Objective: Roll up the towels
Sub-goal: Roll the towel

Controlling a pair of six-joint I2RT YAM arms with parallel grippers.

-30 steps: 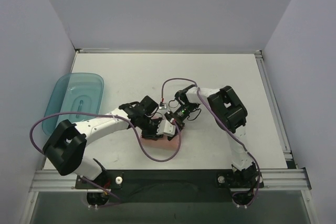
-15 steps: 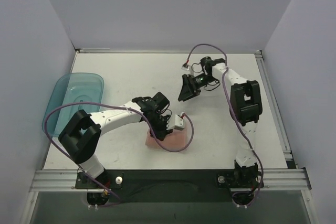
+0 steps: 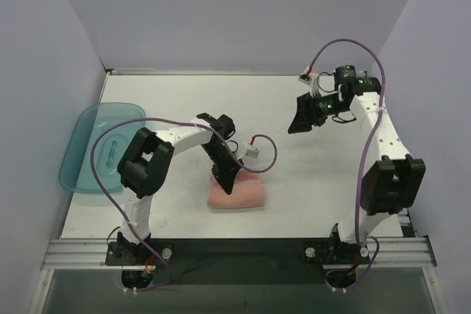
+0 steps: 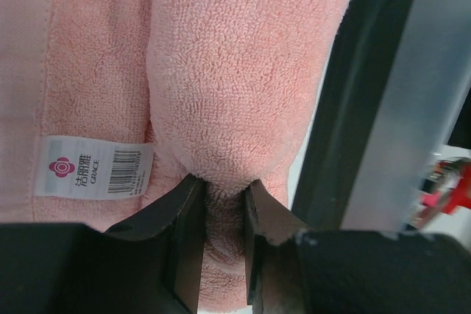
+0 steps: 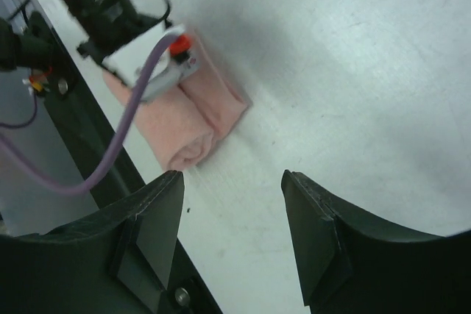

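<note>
The salmon-pink towel [image 3: 235,193] lies rolled into a short bundle on the white table near its front edge. It fills the left wrist view [image 4: 243,71], with a white label on it, and shows far off in the right wrist view [image 5: 193,121]. My left gripper [image 3: 224,179] points down onto the roll near its middle; its jaws are shut on a fold of the towel [image 4: 223,204]. My right gripper [image 3: 300,119] is open and empty, raised at the right rear of the table, far from the towel.
A translucent teal plastic tray [image 3: 103,145] sits at the table's left edge. The black front rail [image 3: 235,248] runs just below the towel. White walls enclose the table on three sides.
My right arm has swung up and away to the right rear, off the towel. My left gripper has turned and now pinches the roll near its middle. The towel lies uncovered.
</note>
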